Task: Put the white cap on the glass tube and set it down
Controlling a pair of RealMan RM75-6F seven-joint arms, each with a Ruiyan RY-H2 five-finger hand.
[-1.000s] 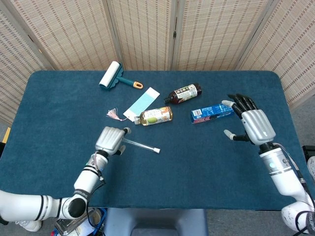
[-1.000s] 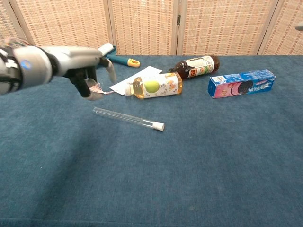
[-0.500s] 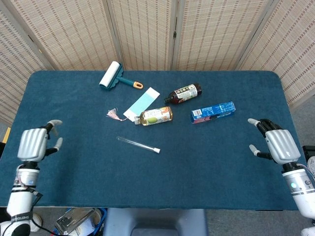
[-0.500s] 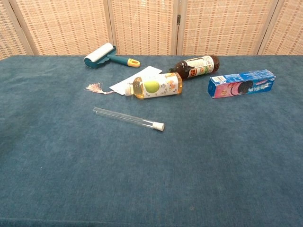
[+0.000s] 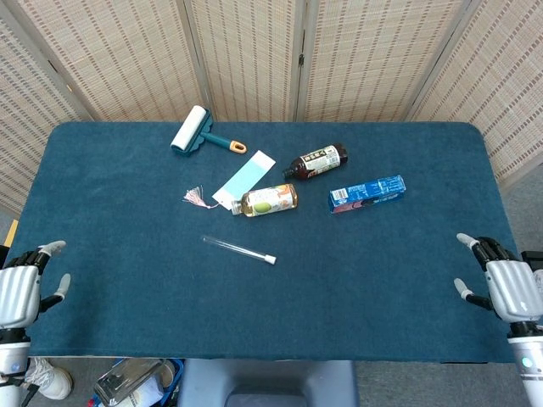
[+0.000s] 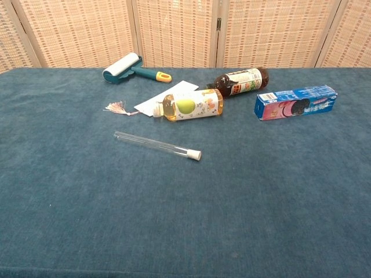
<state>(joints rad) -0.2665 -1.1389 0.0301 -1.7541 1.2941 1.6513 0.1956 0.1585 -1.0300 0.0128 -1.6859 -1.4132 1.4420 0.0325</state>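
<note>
1. The glass tube (image 5: pixel 236 248) lies flat mid-table, its white cap (image 6: pixel 196 154) already fitted on one end.
2. The juice bottle (image 6: pixel 188 105) lies just behind it.
3. The left hand (image 5: pixel 19 293) and right hand (image 5: pixel 511 288) hover above the table's (image 5: pixel 373 288) side edges, fingers apart, holding nothing.

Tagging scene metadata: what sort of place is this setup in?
Probably a lab or staged data-collection area, not a home. A table covered in blue cloth stands before woven folding screens, with unrelated props laid out: a capped glass tube, a lint roller and a biscuit box.
</note>
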